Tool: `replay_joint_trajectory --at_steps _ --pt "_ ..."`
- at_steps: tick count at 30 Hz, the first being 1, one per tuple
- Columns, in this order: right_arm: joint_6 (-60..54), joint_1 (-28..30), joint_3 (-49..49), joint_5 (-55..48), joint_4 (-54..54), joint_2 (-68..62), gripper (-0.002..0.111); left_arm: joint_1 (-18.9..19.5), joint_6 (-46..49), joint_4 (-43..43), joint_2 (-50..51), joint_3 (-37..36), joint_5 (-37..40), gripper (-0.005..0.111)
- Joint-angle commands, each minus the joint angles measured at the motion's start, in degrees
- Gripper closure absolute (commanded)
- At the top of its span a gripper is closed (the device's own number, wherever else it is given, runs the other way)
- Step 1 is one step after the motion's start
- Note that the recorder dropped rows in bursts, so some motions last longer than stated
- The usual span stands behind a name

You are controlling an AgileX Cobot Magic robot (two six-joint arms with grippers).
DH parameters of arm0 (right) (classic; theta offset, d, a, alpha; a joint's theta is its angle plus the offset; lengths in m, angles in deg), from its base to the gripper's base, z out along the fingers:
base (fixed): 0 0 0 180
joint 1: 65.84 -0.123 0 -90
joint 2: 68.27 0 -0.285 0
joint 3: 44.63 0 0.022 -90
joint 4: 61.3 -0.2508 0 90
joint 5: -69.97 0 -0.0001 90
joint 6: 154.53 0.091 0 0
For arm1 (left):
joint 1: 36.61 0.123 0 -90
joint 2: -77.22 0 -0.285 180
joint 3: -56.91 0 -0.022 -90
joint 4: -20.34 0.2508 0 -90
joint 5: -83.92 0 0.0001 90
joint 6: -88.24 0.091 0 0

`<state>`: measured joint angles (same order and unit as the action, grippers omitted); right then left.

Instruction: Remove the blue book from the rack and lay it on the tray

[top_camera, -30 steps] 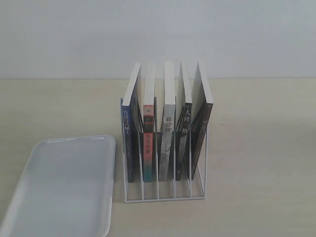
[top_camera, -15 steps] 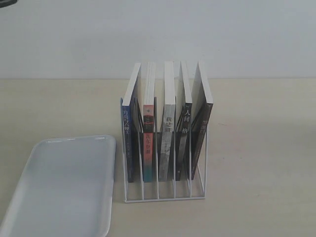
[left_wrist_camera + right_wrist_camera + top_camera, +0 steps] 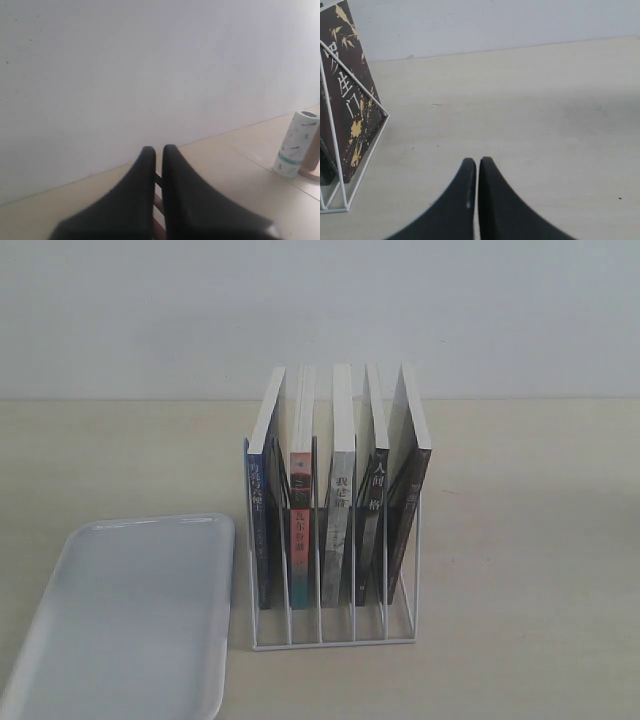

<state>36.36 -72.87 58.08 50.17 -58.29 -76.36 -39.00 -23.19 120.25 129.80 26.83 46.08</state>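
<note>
Both of your grippers are idle. The right gripper (image 3: pixel 477 162) has its jaws pressed together on nothing. The left gripper (image 3: pixel 158 150) looks just as closed and empty, though a sliver of gap may remain. The blue book (image 3: pixel 260 530) stands upright in the rack (image 3: pixel 335 640), in the end slot beside the tray (image 3: pixel 130 620), held square by the dividers with its spine outward for a pinch. Your right jaws sit near the opposite end, beside the dark gold-flecked book (image 3: pixel 345 100). Your left jaws face the bare wall, with no rack ahead. Since the tray lies on that side, I'd judge the left arm the natural reach, and its jaws must open first.
</note>
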Motion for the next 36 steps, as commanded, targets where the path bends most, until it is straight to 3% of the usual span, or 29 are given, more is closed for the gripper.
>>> replay_joint_trajectory --at_steps 1,8,11,14,18,20,25,27,28,31,34,36 --pt "-0.4 0.1 0.1 0.7 0.3 0.3 0.107 0.1 1.0 0.0 -1.9 -1.6 1.6 0.103" --pt "-0.4 0.1 0.1 0.7 0.3 0.3 0.107 0.1 2.2 0.0 -2.2 -1.9 2.1 0.103" --pt "-0.4 0.1 0.1 0.7 0.3 0.3 0.107 0.1 12.2 -3.9 -2.2 -1.9 1.9 0.103" --pt "-0.4 0.1 0.1 0.7 0.3 0.3 0.107 0.1 29.5 -10.5 -2.2 -3.0 3.7 0.103" --pt "-0.4 0.1 0.1 0.7 0.3 0.3 0.107 0.1 50.4 -24.6 -2.3 -7.5 15.6 0.103" --pt "-0.4 0.1 0.1 0.7 0.3 0.3 0.107 -0.1 55.9 -35.0 -3.2 -9.8 24.2 0.103" --pt "-0.4 0.1 0.1 0.7 0.3 0.3 0.107 -3.9 50.7 -35.9 -2.9 -10.9 44.1 0.103" --pt "-0.4 0.1 0.1 0.7 0.3 0.3 0.107 -6.0 58.3 -39.1 -0.7 -10.9 48.2 0.103" --pt "-0.4 0.1 0.1 0.7 0.3 0.3 0.107 -7.4 66.2 -48.3 0.4 -10.1 50.6 0.103" --pt "-0.4 0.1 0.1 0.7 0.3 0.3 0.107 -10.2 94.8 -76.3 4.9 -1.6 69.1 0.103" --pt "-0.4 0.1 0.1 0.7 0.3 0.3 0.107 -10.5 109.8 -100.3 7.4 7.7 81.5 0.103" --pt "-0.4 0.1 0.1 0.7 0.3 0.3 0.107 -10.5 116.7 -110.5 7.3 11.1 82.0 0.103"
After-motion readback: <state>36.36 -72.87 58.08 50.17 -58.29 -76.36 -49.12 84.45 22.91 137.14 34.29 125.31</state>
